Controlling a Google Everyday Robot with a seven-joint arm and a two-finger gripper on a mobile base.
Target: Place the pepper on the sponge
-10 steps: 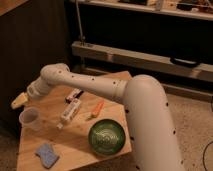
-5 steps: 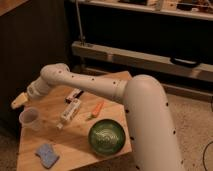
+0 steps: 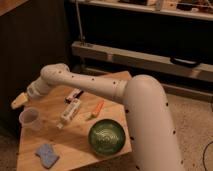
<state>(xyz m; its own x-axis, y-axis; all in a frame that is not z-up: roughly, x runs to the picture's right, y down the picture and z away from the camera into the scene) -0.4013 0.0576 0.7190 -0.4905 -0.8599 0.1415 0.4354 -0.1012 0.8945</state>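
The slim orange-red pepper [image 3: 97, 109] lies on the wooden table [image 3: 75, 137], just right of the white tube-like bottle [image 3: 70, 112]. Near the table's front left corner lies the flat blue sponge [image 3: 47, 155]. My gripper [image 3: 20, 101] is at the far left, over the table's left edge and just above the clear plastic cup [image 3: 30, 118]. It is well left of the pepper and above the sponge in the picture. The white arm runs from the lower right across the table to it.
A green bowl [image 3: 107, 136] stands at the front right of the table, below the pepper. A small red and white packet [image 3: 73, 94] lies behind the bottle. Dark shelving and a metal rail [image 3: 140, 57] run behind the table.
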